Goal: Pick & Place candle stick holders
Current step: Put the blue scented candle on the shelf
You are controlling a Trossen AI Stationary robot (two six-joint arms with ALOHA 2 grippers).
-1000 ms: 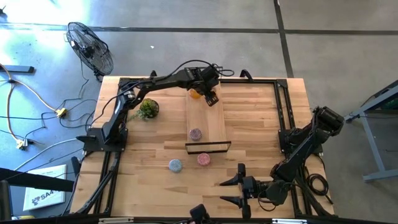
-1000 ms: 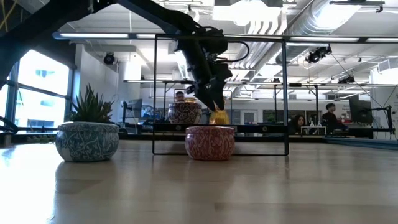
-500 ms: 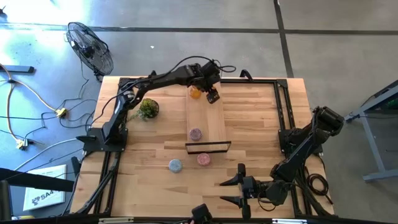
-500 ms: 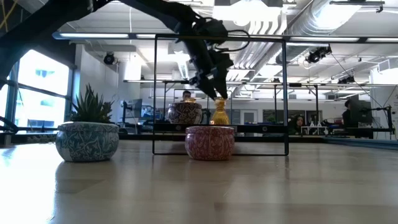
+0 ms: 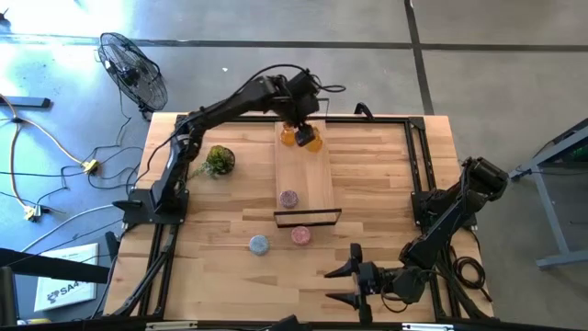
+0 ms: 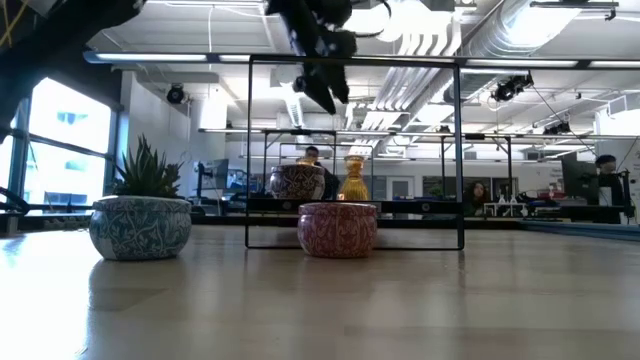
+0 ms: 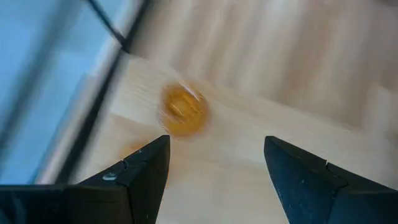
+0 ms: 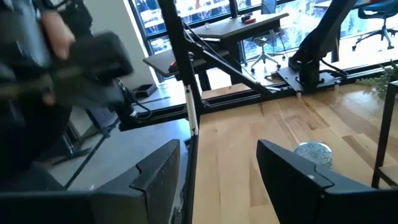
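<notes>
Left gripper (image 5: 300, 118): raised above far end of wooden tray (image 5: 317, 193), jaws apart, nothing between them; in left wrist view, empty gap between fingers (image 7: 146, 171), amber holder below.

Amber candle stick holders (image 5: 303, 138): two visible, side by side, standing at far end of tray; tall one upright in low view (image 6: 354, 180). Judged light, rigid, smooth glass; likely slippery and breakable. Best taken at narrow neck above bulb, jaws level, gentle squeeze.

Pink holder on tray (image 5: 289, 198): near end of tray, low and round. Judged best taken across rim or around wall.

Second pink holder (image 5: 300, 235): on table, just outside tray's near end; close to camera in low view (image 6: 338, 229).

Light-blue holder (image 5: 259, 244): on table, beside second pink holder, toward left arm's side. Same glass, same caution.

Right gripper (image 5: 345, 282): waiting at near table edge, well apart from holders, jaws apart, empty.

Potted plant (image 5: 219, 161): left of tray, not part of job.
</notes>
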